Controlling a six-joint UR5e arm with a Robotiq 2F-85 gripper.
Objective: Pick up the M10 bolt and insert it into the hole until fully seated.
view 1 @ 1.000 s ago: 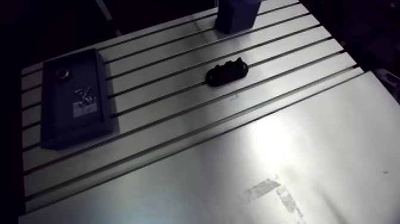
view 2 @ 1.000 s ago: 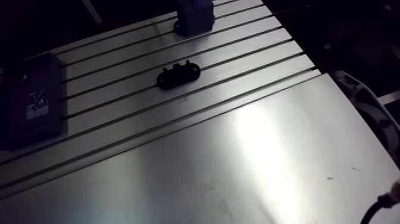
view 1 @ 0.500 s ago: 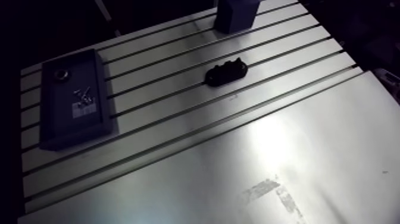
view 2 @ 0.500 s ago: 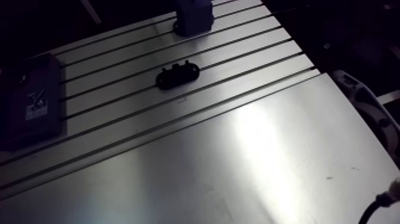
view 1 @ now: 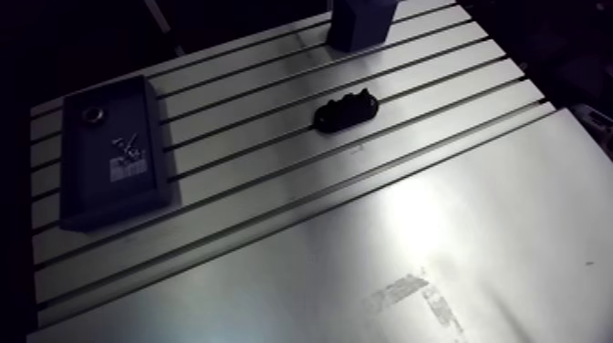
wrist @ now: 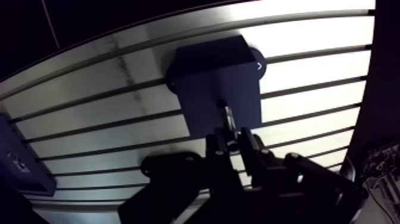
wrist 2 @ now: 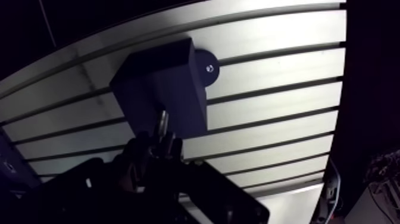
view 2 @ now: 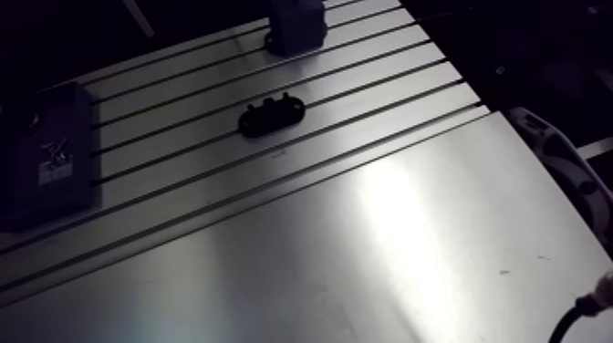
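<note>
In the wrist view my gripper [wrist: 233, 143] is shut on the M10 bolt [wrist: 225, 116], whose metal shaft sticks out past the fingertips. The bolt points at the dark blue-grey block [wrist: 202, 65] that stands on the slotted table just ahead of the fingers. Its tip lies over the block's near face, and I cannot tell whether it touches. A small hole shows in the round boss on the block's side. In the arm view the same block [view 1: 360, 23] stands at the table's far edge, and the gripper is out of frame there.
A small black fixture [view 1: 346, 109] lies on the slots mid-table, beside the gripper in the wrist view. A dark tray [view 1: 114, 205] at the left holds a nut [view 1: 93, 115] and small screws [view 1: 128, 146]. The smooth plate [view 1: 456, 237] fills the near side.
The arm view has shifted very slightly, so the camera has moved a little. Nothing on the table has changed place.
</note>
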